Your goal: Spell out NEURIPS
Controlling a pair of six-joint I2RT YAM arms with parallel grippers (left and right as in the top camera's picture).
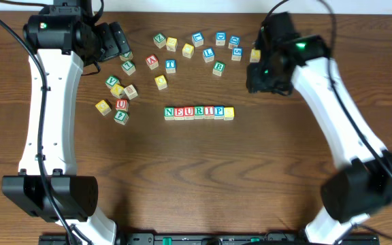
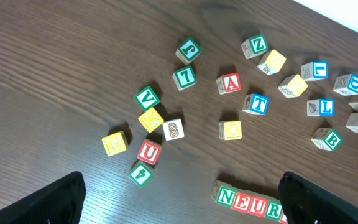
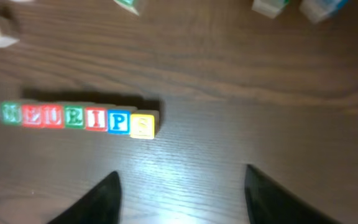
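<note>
Seven cubes stand side by side in a straight row reading NEURIPS (image 1: 199, 112) at the table's middle. The last one, the S, is the yellow-topped cube (image 3: 143, 125). The right wrist view shows the whole row (image 3: 79, 118) up and to the left of my right gripper (image 3: 179, 177), whose jaws are apart over bare wood with nothing between them. From overhead that gripper (image 1: 255, 85) hangs right of and behind the row. My left gripper (image 1: 119, 42) is open at the back left, far from the row. Its view catches only the row's start (image 2: 248, 202).
Loose letter cubes lie scattered behind the row (image 1: 196, 47) and in a cluster to its left (image 1: 118, 95), among them a red A (image 2: 229, 83) and a red U (image 2: 148, 151). One yellow cube (image 1: 254, 56) sits close beside the right wrist.
</note>
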